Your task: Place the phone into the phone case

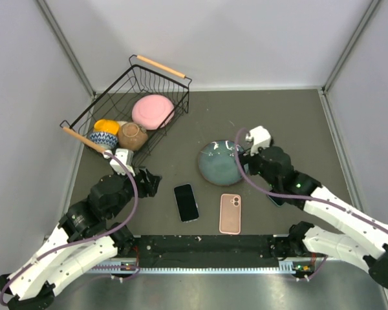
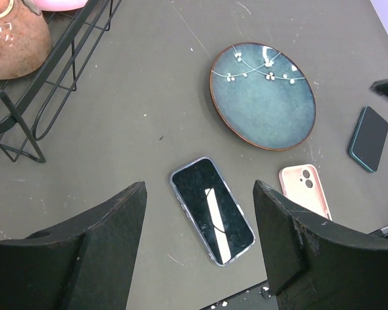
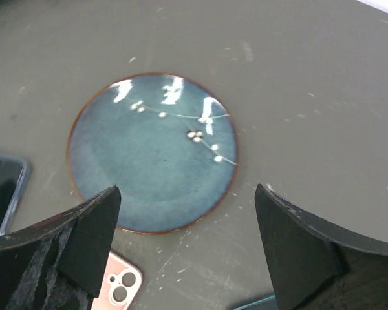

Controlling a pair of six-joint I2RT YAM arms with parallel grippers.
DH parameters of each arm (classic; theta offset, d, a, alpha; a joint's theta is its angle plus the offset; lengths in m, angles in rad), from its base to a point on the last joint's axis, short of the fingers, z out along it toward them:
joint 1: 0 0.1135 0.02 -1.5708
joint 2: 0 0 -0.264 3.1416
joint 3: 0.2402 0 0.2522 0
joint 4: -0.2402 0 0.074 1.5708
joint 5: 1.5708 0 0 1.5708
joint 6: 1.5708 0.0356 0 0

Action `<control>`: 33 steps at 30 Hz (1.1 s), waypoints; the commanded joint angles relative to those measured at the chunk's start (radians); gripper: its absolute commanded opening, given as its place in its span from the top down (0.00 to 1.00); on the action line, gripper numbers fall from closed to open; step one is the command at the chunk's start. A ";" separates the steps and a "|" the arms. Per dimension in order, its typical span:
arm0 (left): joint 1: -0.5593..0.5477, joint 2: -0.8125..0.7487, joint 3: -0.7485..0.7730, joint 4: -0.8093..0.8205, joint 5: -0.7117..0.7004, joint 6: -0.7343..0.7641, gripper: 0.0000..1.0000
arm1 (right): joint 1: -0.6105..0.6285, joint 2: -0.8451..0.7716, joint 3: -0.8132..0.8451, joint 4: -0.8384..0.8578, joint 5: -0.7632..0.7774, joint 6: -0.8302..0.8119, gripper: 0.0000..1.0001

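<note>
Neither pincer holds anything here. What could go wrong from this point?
1. The black phone lies flat on the table, so the open left pincer may push it instead of gripping an edge.
2. The pink case and a teal slab lie nearby; the wrong one could get picked.
3. The open right pincer hangs over the blue plate and might knock it.
</note>
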 commanded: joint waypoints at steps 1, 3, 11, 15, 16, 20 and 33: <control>0.002 -0.012 -0.001 0.018 0.003 -0.006 0.28 | -0.028 -0.130 -0.023 -0.123 0.316 0.340 0.13; 0.002 -0.013 -0.001 0.016 0.006 -0.006 0.28 | -0.068 -0.171 -0.027 -0.168 0.334 0.401 0.13; 0.002 -0.033 -0.015 0.018 0.016 -0.013 0.28 | -0.390 -0.098 -0.084 -0.342 0.214 0.713 0.15; -0.001 -0.032 -0.020 0.021 0.016 -0.015 0.28 | -0.488 0.040 -0.022 -0.451 0.235 0.803 0.12; 0.001 -0.032 -0.020 0.021 0.017 -0.016 0.28 | -0.495 0.099 -0.009 -0.465 0.249 0.814 0.10; -0.001 -0.033 -0.026 0.028 0.025 -0.013 0.28 | -0.547 0.249 0.074 -0.582 0.257 0.959 0.10; -0.001 -0.048 -0.020 0.018 0.022 -0.015 0.28 | -0.617 0.451 0.147 -0.535 0.369 0.943 0.02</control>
